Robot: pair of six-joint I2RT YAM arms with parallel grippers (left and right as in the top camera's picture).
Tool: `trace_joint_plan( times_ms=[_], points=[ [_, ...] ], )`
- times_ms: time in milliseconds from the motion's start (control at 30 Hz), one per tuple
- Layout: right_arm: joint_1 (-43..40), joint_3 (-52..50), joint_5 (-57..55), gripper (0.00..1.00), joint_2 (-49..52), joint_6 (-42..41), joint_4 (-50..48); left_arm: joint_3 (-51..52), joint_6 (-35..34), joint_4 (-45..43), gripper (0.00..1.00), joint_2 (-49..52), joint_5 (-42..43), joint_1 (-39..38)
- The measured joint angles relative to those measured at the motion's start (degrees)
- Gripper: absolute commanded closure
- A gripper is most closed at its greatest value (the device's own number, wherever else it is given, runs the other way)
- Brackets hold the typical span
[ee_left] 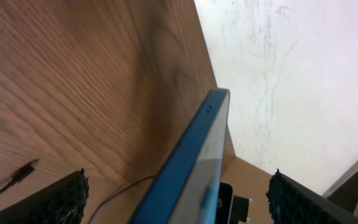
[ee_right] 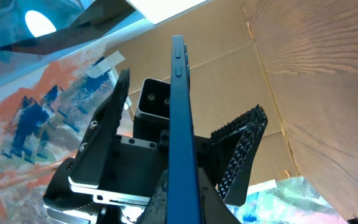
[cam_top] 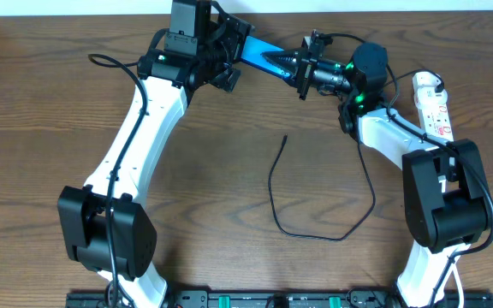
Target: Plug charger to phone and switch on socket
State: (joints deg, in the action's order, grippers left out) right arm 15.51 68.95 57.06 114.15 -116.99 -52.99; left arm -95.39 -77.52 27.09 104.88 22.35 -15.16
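No readable text, label, brand or number anywhere.

Left gripper (cam_top: 229, 64): raised at table's (cam_top: 50, 111) far edge, fingers open around phone (cam_top: 259, 53). Right gripper (cam_top: 300, 64): facing it, gripping the phone's opposite end.

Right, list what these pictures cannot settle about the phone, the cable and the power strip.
- Blue-edged flat phone: held in the air between both arms; overhead the grippers cover its ends, so its charging port is hidden. Both wrist views show it only edge-on.
- Thin black cable: its small tip is too small overhead to read; its far end disappears under the right arm.
- Narrow white power strip: switch position too small overhead, lower part covered by the right arm.
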Motion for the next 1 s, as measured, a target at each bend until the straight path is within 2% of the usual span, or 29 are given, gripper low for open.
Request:
trace_joint_plan(
  times_ms=[467, 700, 1000],
  points=[
    [0.07, 0.0, 0.04, 0.99, 0.0, -0.02, -1.99, 0.0, 6.01, -0.17, 0.09, 0.0, -0.61, 0.0],
    [0.07, 0.0, 0.07, 0.99, 0.0, -0.04, -2.62, 0.0, 6.43, -4.87, 0.1, 0.0, 8.92, 1.92],
    [0.07, 0.0, -0.2, 0.99, 0.0, -0.04, -2.6, 0.0, 7.48, -3.98, 0.07, 0.0, 15.69, 7.08]
  ],
)
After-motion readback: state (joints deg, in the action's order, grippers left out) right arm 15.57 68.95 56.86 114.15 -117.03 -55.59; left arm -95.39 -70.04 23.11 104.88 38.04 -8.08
